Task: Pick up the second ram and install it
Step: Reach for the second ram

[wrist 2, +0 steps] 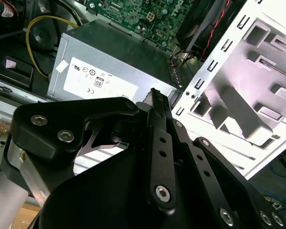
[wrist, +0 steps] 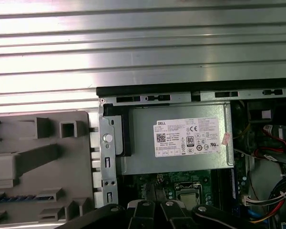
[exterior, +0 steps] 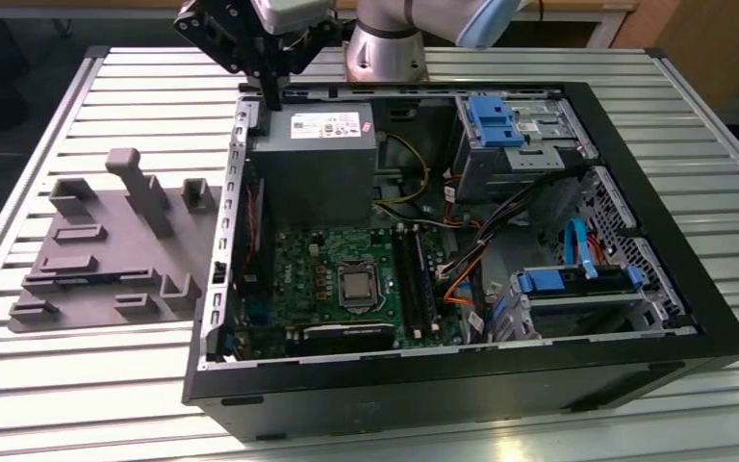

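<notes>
Arm (exterior: 402,38) cropped by the exterior view's top edge. Gripper (wrist 2: 156,95) blocks part of the PSU (wrist 2: 109,57) in the second wrist view. Ram (wrist: 21,197): just a blue edge in the fixture (wrist: 76,171) slot in the first wrist view, rest sunk out of sight.

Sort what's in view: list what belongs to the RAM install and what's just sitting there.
Belongs to the job:
- second ram, edge-on in a slot of the grey holder tray
- black memory slots on the motherboard
- gripper, over the case corner beside the power supply

Just there:
- power supply
- blue drive bays
- orange cables
- slatted table
</notes>
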Available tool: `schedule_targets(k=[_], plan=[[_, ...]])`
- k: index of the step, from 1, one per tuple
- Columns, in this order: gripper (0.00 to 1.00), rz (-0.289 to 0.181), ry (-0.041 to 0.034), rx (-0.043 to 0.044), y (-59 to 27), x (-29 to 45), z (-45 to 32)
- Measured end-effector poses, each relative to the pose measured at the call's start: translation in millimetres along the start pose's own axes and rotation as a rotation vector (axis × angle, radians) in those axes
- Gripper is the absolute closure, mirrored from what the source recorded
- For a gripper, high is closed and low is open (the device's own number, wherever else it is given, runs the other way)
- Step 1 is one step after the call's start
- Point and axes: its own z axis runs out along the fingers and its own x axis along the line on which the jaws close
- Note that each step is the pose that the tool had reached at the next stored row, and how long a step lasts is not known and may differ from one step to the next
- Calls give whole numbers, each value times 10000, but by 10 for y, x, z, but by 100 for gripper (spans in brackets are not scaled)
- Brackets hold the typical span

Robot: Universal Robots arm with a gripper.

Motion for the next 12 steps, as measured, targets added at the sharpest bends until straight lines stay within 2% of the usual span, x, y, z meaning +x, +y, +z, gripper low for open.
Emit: schedule_targets(k=[12], plan=[[89,0,0,0,-4,55,4]])
